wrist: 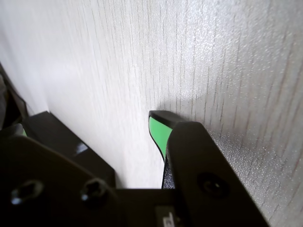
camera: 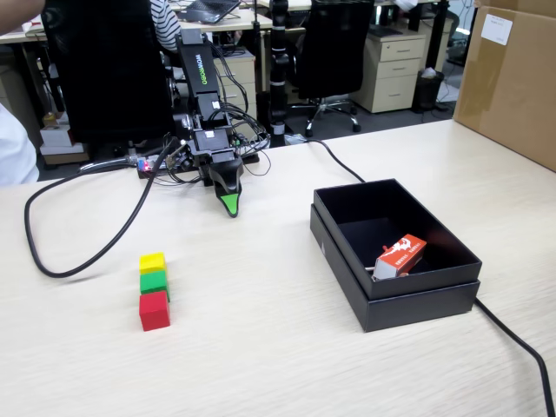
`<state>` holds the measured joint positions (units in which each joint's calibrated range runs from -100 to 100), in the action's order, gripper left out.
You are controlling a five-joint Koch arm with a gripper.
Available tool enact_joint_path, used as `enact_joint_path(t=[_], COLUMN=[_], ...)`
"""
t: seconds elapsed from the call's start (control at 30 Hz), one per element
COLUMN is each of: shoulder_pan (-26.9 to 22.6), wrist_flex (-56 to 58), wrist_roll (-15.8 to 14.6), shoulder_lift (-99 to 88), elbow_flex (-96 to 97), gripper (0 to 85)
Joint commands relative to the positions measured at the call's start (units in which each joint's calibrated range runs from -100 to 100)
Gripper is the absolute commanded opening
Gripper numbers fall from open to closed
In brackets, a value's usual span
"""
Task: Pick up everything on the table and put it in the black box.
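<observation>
I see the gripper (camera: 229,208) tip-down at the table (camera: 287,365), jaw state unreadable, holding nothing; yellow cube (camera: 152,262), green cube (camera: 154,281), red cube (camera: 154,310) lined up touching, well left of black box (camera: 343,291).

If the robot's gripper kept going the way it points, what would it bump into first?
Most likely the bare table. The gripper points down at it, tip nearly touching, with no cube or box under it.

A close look along the gripper (wrist: 158,124) in the wrist view: a black jaw with a green-faced tip points down at the pale wood-grain table (wrist: 227,61), its shadow pooled at the tip. Black arm housing with two screw heads fills the lower left corner. Only one fingertip shows.
</observation>
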<state>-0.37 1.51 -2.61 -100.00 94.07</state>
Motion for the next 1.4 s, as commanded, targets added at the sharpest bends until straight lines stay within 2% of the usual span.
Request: enact_joint_path(t=[0.0, 1.37], shoulder_pan=[0.00, 0.73], wrist_flex=[0.78, 1.99], wrist_roll=[-0.49, -0.44], shoulder_lift=[0.00, 0.23], elbow_flex=[1.85, 0.49], gripper=[50.4, 50.4])
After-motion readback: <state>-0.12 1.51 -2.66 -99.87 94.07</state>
